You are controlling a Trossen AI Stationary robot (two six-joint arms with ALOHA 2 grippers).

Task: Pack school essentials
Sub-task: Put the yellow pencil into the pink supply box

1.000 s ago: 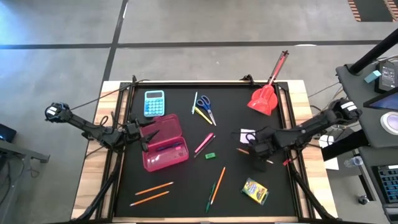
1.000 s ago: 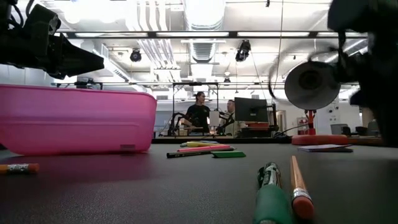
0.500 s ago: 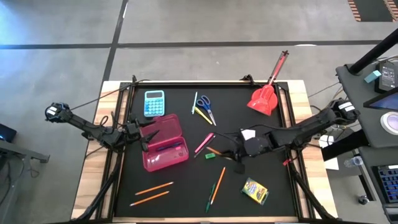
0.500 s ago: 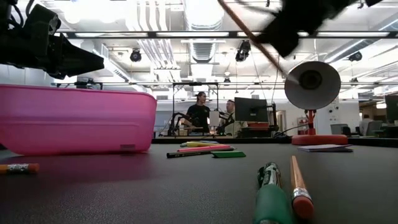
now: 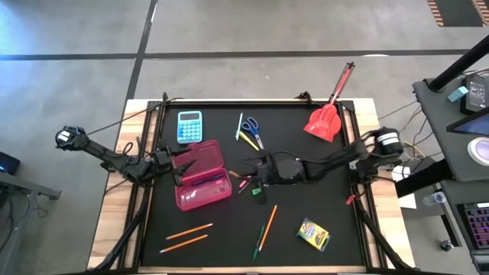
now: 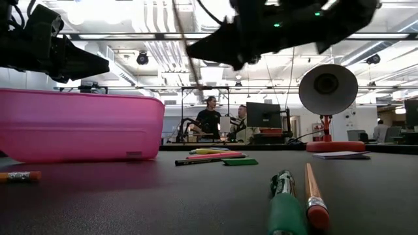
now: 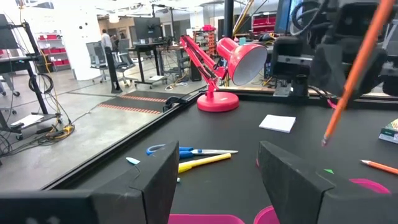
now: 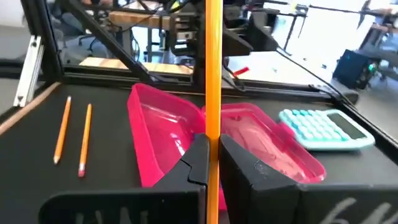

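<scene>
Between my right end effector (image 8: 211,158) fingers, pressed together, an orange pencil (image 8: 213,68) is pinched and stands upright in the right wrist view. Just beyond it lies the open pink pencil case (image 8: 186,134) on the black tabletop (image 5: 306,202), with two more orange pencils (image 8: 73,130) on one side of it and a teal calculator (image 8: 323,127) on the other. From above, my right end effector (image 5: 256,173) hovers over the middle of the tabletop, just beside the case (image 5: 202,177). My left end effector (image 5: 183,165) hangs over the case, fingers spread, holding nothing. Nearby lie a pink pen (image 5: 246,183) and a green eraser (image 5: 257,191); farther off, blue-handled scissors (image 5: 252,130), a crayon box (image 5: 313,234) and a red desk lamp (image 5: 325,118).
</scene>
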